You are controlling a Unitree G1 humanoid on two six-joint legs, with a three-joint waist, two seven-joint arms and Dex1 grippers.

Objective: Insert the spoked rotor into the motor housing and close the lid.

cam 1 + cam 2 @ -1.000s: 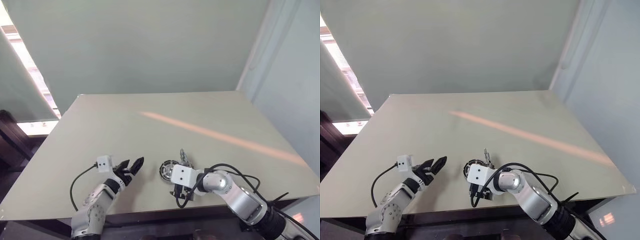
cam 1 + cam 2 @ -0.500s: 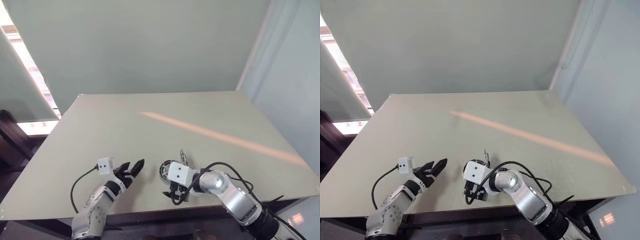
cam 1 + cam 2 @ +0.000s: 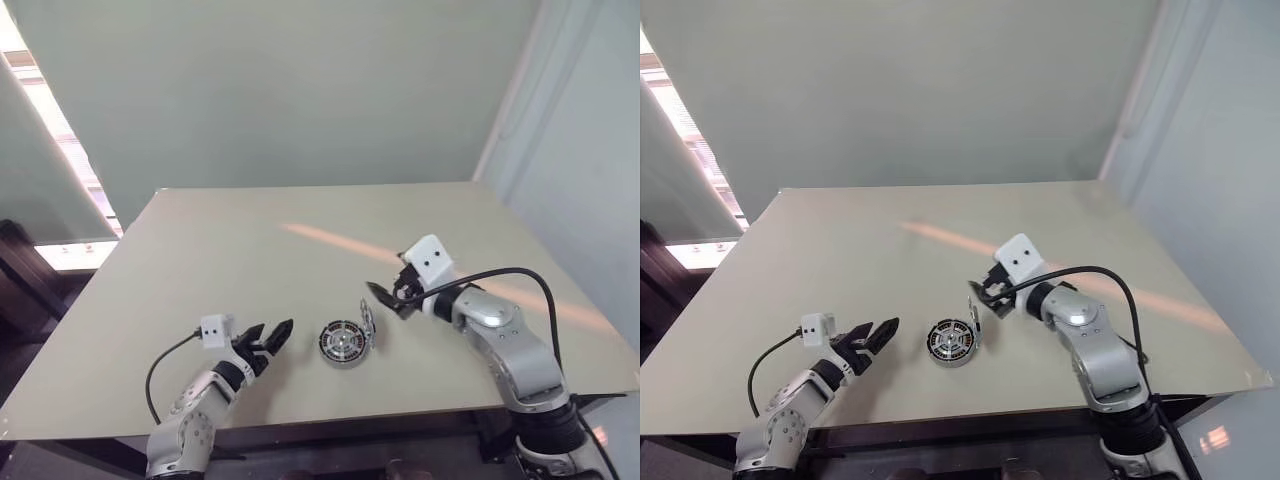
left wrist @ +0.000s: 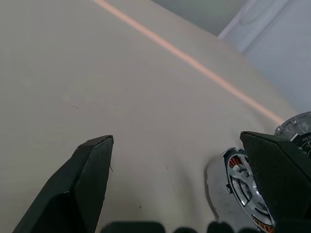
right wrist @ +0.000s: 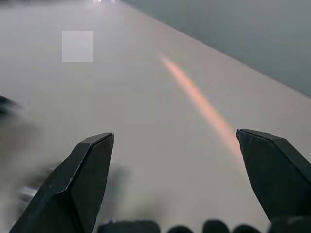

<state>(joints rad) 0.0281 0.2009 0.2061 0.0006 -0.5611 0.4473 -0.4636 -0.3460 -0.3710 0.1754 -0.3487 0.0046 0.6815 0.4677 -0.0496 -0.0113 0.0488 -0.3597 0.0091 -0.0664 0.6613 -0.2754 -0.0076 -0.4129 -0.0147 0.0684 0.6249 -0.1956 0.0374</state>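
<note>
Left gripper open and empty beside the motor housing; spoked rotor judged seated inside (copper windings visible); lid leans on its rim, unfitted; right gripper open, raised beyond.

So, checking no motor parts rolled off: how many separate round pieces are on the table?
2: the motor housing lying flat, and the lid on edge against its right side.

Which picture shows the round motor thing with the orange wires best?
The left eye view: the motor housing lies whole on the table, seen from above, rotor inside. The right eye view shows the same. The left wrist view catches just its edge beside a claw finger. The right wrist view is too blurred to tell.
</note>
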